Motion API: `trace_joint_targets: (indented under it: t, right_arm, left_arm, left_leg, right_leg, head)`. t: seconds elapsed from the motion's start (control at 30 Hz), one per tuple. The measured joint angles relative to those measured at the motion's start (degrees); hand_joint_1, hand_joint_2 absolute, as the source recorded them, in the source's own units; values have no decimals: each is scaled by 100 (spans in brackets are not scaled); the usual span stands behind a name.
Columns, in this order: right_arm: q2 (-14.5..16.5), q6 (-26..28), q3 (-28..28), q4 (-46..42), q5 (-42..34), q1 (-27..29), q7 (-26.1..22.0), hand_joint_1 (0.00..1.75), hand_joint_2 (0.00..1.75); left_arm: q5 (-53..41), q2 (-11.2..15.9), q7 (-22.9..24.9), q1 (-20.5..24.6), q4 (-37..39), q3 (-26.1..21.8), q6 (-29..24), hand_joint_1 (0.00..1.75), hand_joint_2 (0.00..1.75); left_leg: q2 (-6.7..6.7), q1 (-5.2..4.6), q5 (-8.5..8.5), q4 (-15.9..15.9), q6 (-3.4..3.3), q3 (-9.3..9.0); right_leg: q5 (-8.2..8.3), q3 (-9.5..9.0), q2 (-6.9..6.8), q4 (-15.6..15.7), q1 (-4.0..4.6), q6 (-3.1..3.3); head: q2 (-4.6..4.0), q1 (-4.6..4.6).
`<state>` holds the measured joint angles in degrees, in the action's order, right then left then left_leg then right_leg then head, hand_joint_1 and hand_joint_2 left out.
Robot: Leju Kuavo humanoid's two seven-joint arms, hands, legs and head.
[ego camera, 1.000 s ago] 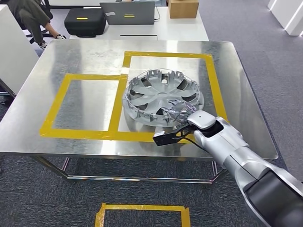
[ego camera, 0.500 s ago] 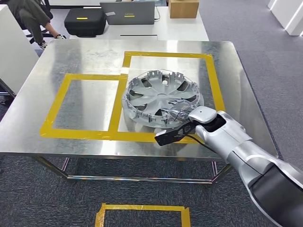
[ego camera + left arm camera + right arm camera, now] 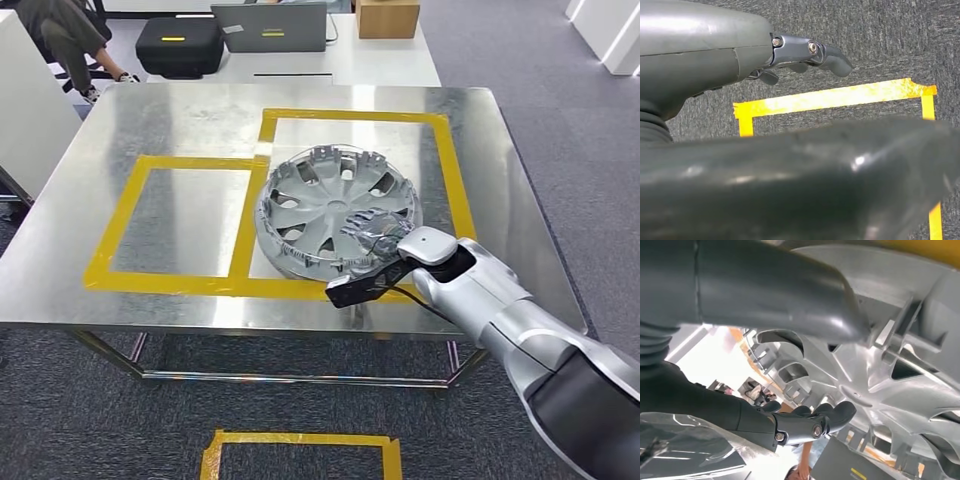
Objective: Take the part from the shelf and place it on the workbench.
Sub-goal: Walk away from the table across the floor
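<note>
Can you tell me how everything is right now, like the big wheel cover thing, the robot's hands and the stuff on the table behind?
wheel cover: inner side up, near edge lifted off the workbench
right hand: gripping the wheel cover's near rim
left hand: hanging over the floor, holding nothing, fingers apart
laptop: open, its back facing us
black case: closed
cardboard box: closed

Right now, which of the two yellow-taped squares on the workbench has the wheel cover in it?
The right-hand, farther-back square, beside the right robot hand. The wheel cover lies mostly inside it, its left rim over the shared tape strip. The left square holds nothing.
</note>
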<state>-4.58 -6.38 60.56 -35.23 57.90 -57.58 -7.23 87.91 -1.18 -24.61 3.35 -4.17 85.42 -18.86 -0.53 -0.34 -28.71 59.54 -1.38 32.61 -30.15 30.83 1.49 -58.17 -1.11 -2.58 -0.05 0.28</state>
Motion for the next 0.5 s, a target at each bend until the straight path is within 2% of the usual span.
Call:
trace_joint_targets:
  t: [0.07,0.1,0.2,0.23,0.33,0.37,0.5]
  right_arm:
    - [-7,70,8,0,-21,5,26,0,0]
    - [-13,115,9,0,-28,10,37,34,0]
    - [-37,235,9,0,-42,41,56,157,0]
    - [-46,268,9,0,-48,55,65,152,0]
    - [-76,343,9,0,-63,91,93,30,0]
    - [-85,353,9,0,-64,98,97,0,0]
    - [-122,361,9,0,-64,107,100,0,0]
  left_arm:
    - [0,-1,0,0,0,0,0,0,0]
    - [0,-2,0,0,0,0,-1,0,0]
    - [0,-4,0,0,0,0,-7,0,0]
    - [0,-4,1,0,0,0,-10,0,0]
    - [0,-4,4,0,0,0,-15,0,0]
    - [0,-4,7,0,0,0,-15,0,0]
    - [0,-4,20,0,0,0,-16,0,0]
  left_leg:
    - [0,0,0,0,0,0]
    - [0,0,0,0,0,0]
    - [0,0,0,0,0,0]
    - [0,0,0,0,0,0]
    - [0,0,0,0,0,0]
    - [0,0,0,0,0,0]
    - [0,0,0,0,0,0]
  right_leg:
    - [0,0,0,0,0,0]
    - [0,0,0,0,0,0]
    - [0,0,0,0,0,0]
    - [0,0,0,0,0,0]
    - [0,0,0,0,0,0]
    - [0,0,0,0,0,0]
    - [0,0,0,0,0,0]
  head:
    - [-1,1]
    - [0,1]
    - [0,1]
    - [-1,1]
    - [0,0]
    - [0,0]
    - [1,-1]
